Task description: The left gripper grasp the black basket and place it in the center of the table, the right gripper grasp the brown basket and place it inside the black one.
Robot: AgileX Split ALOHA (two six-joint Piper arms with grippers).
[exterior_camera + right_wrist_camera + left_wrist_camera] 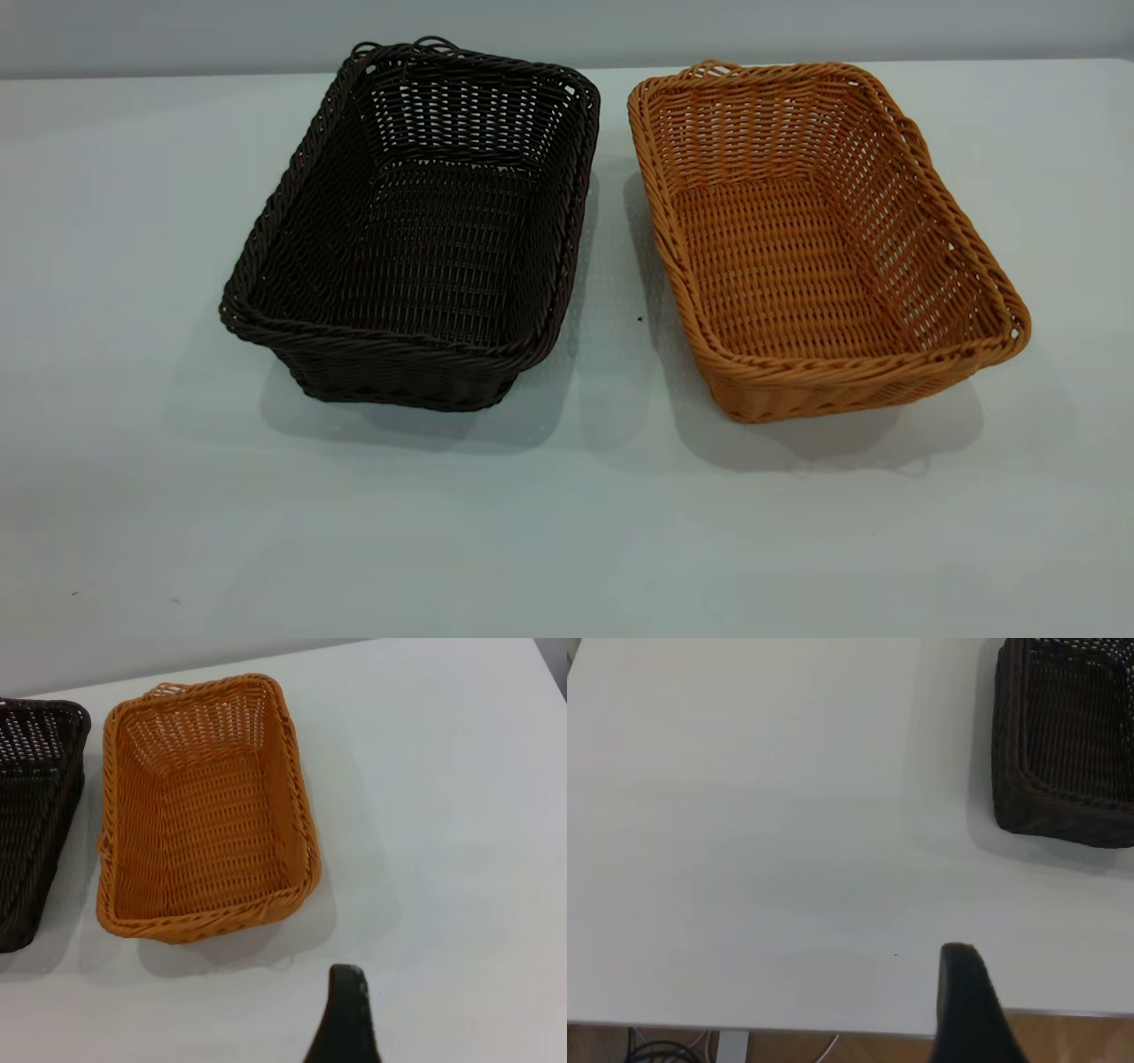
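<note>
Sitting side by side on the tabletop [106,266], near but apart: black basket [416,230] left, brown basket [824,239] right, both upright and ungrasped. Hovering well back, left gripper [970,1005] and right gripper [345,1014], finger spread impossible to tell, holding nothing.

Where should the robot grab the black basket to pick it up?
Probably the black basket is best pinched on its braided rim along the left long wall, coming from above: the walls flare outward and it lies empty, so one finger fits inside, and the brown basket crowds the other side.
</note>
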